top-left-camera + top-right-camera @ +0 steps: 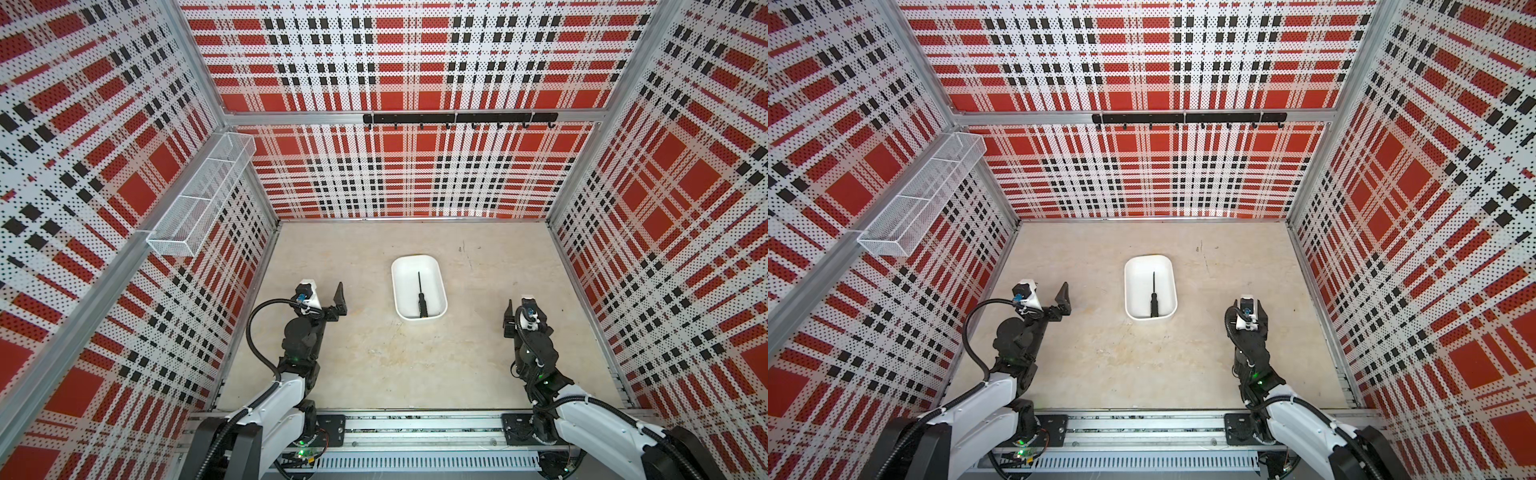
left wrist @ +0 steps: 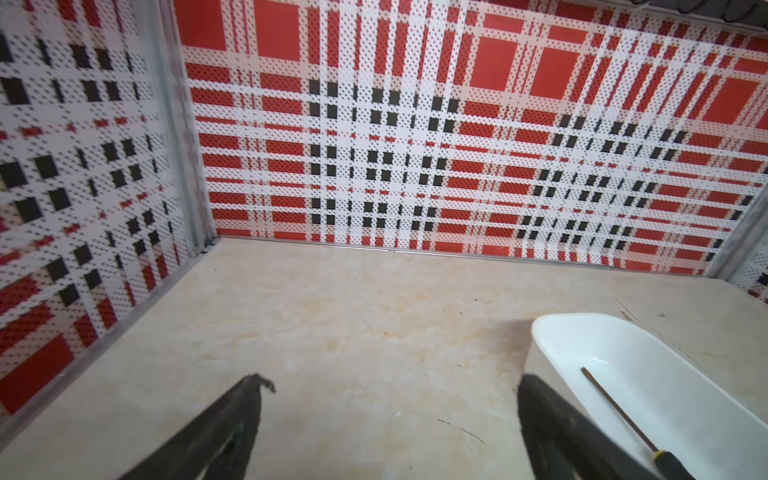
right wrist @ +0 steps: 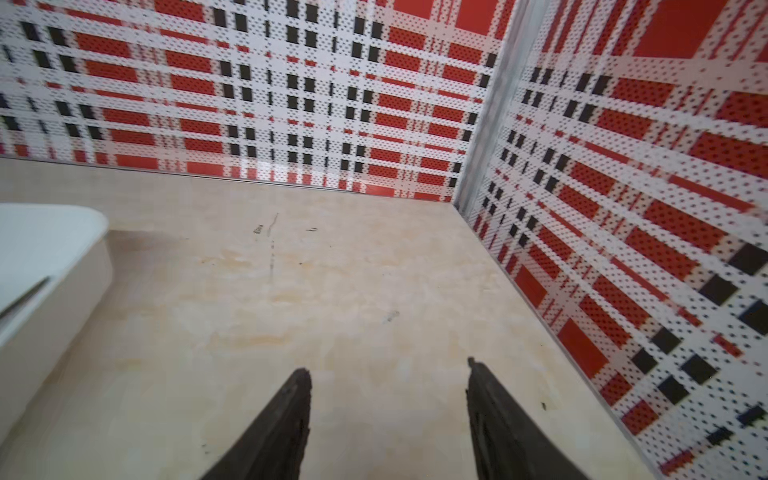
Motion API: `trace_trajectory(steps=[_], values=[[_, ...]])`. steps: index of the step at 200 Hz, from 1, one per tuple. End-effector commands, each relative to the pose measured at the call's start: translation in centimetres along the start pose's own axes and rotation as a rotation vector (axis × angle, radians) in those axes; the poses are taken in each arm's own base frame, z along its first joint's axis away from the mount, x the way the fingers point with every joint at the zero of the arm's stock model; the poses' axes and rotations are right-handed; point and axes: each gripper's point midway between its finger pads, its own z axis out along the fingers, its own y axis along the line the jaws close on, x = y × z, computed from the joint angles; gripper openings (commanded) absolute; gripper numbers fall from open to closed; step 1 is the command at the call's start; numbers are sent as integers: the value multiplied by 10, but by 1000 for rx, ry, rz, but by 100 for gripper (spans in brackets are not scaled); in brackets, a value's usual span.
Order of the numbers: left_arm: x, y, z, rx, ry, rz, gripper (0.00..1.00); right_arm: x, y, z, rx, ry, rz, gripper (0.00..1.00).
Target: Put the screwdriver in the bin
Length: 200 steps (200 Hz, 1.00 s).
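The white bin sits on the beige floor, a little beyond the middle. The screwdriver lies inside it, its thin shaft pointing to the back wall and its black handle against the near wall. My left gripper hovers left of the bin, open and empty; in the left wrist view the bin and screwdriver lie beside one finger. My right gripper is right of the bin, open over bare floor, with the bin at that view's edge.
Plaid perforated walls close in three sides. A white wire-mesh basket hangs on the left wall. A black hook rail runs along the back wall. The arms' metal base rail runs along the front edge.
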Motion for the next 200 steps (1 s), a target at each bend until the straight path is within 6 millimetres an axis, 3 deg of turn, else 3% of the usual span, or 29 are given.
trace_trajectory(steps=[1,37,77,96,149,181,200], values=[[-28,16,-5,-70,-141,70,98,-28,-14,5,29,-134,91,62],[-24,26,-8,-75,-182,58,98,-18,-14,22,32,-122,79,62],[-8,41,0,-120,-140,45,98,-22,10,51,-20,-133,15,63],[-2,45,2,-122,-136,33,98,-14,18,65,-44,-114,4,64],[11,48,17,-121,-113,38,98,4,-10,81,-21,-81,145,67],[23,51,27,-129,-85,36,98,18,7,107,-85,42,106,68],[36,50,48,-108,3,42,98,21,4,112,-130,78,151,69]])
